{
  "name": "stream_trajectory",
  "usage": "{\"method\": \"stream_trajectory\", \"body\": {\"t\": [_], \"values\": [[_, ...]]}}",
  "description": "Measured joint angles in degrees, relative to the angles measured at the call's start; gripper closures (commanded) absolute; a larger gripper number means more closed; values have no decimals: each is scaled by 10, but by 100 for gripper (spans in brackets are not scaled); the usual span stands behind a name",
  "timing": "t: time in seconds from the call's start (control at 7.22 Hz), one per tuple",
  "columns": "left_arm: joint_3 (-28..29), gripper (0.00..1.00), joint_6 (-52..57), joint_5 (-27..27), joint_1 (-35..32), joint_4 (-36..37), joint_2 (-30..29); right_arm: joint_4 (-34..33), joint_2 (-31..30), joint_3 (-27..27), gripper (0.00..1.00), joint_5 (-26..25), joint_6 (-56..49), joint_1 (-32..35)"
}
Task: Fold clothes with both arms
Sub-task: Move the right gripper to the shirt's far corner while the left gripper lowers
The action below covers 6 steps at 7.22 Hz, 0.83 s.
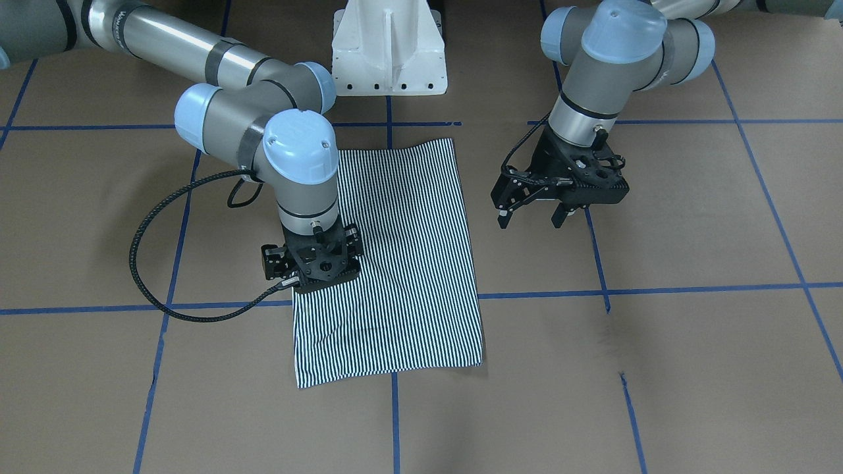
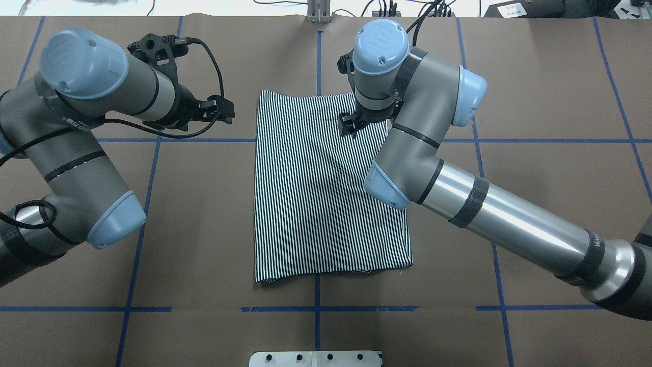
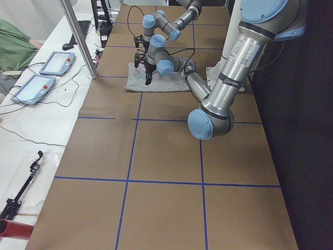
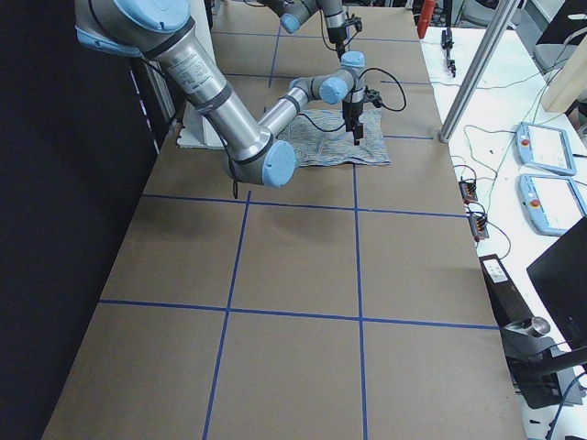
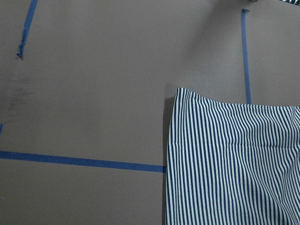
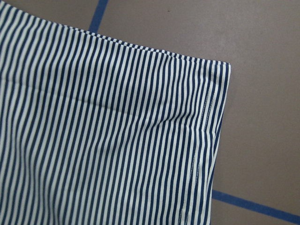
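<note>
The striped shirt [image 1: 402, 263] lies flat as a folded rectangle in the middle of the table [image 2: 204, 229]; it also shows in the overhead view [image 2: 326, 204]. Collar, placket and logo are hidden. My right gripper [image 1: 309, 263] points down over the shirt's far corner on my right side, low above the cloth [image 2: 350, 126]; its fingers are open. Its wrist view shows that corner of the shirt [image 6: 117, 140]. My left gripper [image 1: 532, 218] is open and empty, hovering over bare table beside the shirt's left edge [image 2: 223, 109]. The left wrist view shows the shirt's far left corner [image 5: 234, 164].
The white pedestal base [image 1: 388, 52] stands at the table's near edge behind the shirt. Blue tape lines [image 2: 204, 140] cross the brown surface. A side bench with tablets [image 3: 34, 88] and a metal pole [image 3: 78, 36] lies beyond the table's far edge.
</note>
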Motion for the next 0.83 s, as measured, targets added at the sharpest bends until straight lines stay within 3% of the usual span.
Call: {"method": "stream_trajectory", "body": {"t": [0.28,0.55,0.83], "values": [[2,0,-86,-11,30,7,3,-1,-39,71,0,55,22,10],[-3,0,-179,32,106,49,-14,-1,-92,154,0,90,82,12],[-4,0,-256,71,179,83,-22,-1,-121,194,0,102,112,12]]}}
